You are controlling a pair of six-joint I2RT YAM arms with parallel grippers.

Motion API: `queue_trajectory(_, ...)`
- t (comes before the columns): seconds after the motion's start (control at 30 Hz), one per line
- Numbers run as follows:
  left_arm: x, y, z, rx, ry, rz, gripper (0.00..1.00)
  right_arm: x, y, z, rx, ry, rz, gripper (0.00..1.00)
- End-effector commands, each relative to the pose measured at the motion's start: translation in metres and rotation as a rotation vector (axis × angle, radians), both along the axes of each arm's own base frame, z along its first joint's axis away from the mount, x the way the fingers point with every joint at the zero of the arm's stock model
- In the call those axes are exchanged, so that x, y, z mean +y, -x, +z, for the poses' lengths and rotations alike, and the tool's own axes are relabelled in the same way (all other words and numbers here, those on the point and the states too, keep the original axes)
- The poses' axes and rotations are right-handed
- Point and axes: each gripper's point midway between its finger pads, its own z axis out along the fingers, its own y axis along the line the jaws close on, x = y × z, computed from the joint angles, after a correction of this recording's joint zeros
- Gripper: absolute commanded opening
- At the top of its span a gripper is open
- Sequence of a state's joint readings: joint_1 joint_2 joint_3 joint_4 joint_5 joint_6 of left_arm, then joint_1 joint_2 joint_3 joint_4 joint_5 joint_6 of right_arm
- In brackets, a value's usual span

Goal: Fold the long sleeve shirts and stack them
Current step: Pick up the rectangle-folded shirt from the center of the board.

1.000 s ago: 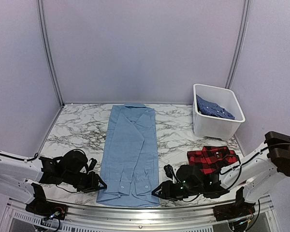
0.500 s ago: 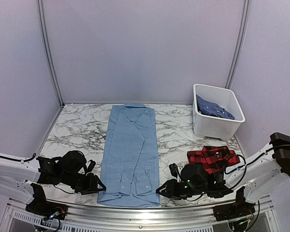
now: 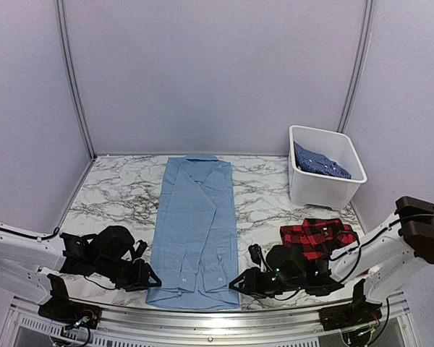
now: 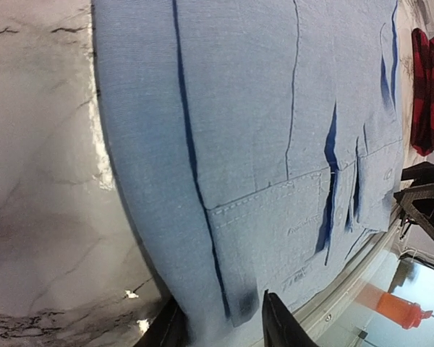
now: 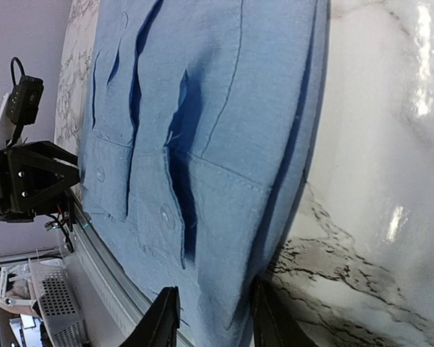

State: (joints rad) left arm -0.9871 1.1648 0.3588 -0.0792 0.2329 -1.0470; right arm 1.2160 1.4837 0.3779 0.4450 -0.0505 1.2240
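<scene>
The light blue shirt (image 3: 194, 224) lies flat down the middle of the marble tabletop (image 3: 123, 191), soft, light and limp, so likely best pinched at its near hem corners, where the left jaws and right jaws each stand spread astride the cloth.

Back wall: plain pale lavender panel wall (image 3: 217, 72), fills the upper half of the overhead view.
Side walls: matching lavender left side panel (image 3: 22, 116) and right side panel (image 3: 412, 101), both angled inward.
Corners: slim grey metal left post (image 3: 71, 79) and right post (image 3: 356, 65).
Table: white marble-pattern tabletop with grey-black veins (image 3: 116, 191), lower half.
Near edge: silver aluminium rail (image 3: 202, 327), along the bottom.
Bin: white rectangular plastic bin (image 3: 322, 189), right of centre, near the right post.
Light: soft, even; bright glare on the marble at the right of the right wrist view.
Off-table: blurred orange object (image 4: 399, 311), lower right of the left wrist view, kind unclear.
</scene>
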Motion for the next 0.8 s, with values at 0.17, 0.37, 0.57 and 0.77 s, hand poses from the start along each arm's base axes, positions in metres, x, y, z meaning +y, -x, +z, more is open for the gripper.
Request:
queue_trajectory(0.17,0.032,0.024,-0.037,0.12,-0.157,0.024,0.2,-0.005,-0.003,-0.008,0.01,0.039,-0.008,0.32)
queue_trajectory(0.37,0.019,0.015,-0.02,0.091,-0.084,0.052,0.1,0.005,-0.008,0.006,-0.019,0.034,0.009,0.18)
queue_trajectory(0.57,0.005,0.004,0.007,0.04,0.003,0.07,0.04,0.014,-0.012,0.019,-0.045,0.032,0.025,0.03)
queue_trajectory(0.77,-0.007,-0.004,0.032,0.002,0.073,0.08,0.0,0.02,-0.016,0.039,-0.073,-0.001,0.022,0.0)
